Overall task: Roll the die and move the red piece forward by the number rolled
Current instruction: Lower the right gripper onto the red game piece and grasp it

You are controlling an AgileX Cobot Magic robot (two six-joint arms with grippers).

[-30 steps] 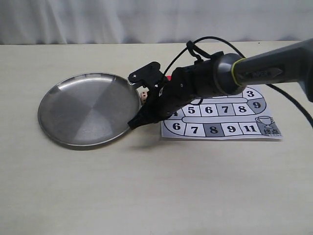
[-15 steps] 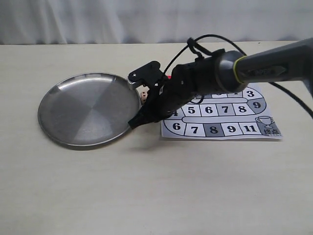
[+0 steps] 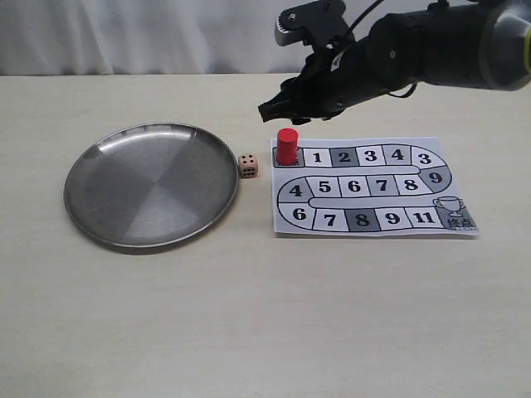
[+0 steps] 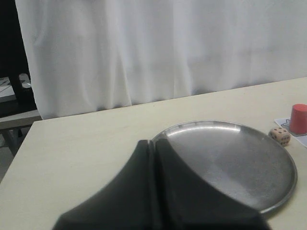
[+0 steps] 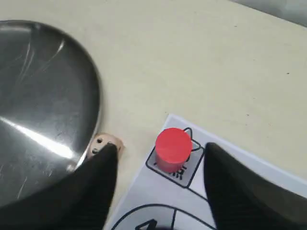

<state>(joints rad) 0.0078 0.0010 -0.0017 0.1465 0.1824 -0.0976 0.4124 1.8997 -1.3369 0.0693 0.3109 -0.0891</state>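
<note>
On the beige surface point(image 3: 265, 315), a round metal plate point(image 3: 108, 217) lies on the left side of the exterior view and a printed game board point(image 3: 375, 222) lies on the right. The die point(image 3: 247, 166) rests on the surface between them. It is just beside the plate rim, outside the plate and clear of the board edge. Dark pips show on its faces, but the count on the upper face cannot be read. The red piece point(image 3: 287, 146) stands upright on the first square of the track, at the far left corner of the board, next to the square marked 1. The numbered track winds from that corner to a trophy symbol point(image 3: 455, 212) at the near right corner. The right claw point(image 3: 279, 66) hangs in the air above and behind the red piece. Its jaws are spread wide and hold nothing. In the right wrist view, the two dark fingers point(image 5: 93, 189) frame the red piece, and the die shows partly behind one fingertip. The left claw point(image 4: 152, 143) does not appear in the exterior view. In the left wrist view its jaws are pressed together with nothing between them, and the plate, die and red piece lie beyond it. A white curtain point(image 3: 124, 37) hangs behind the surface.
</note>
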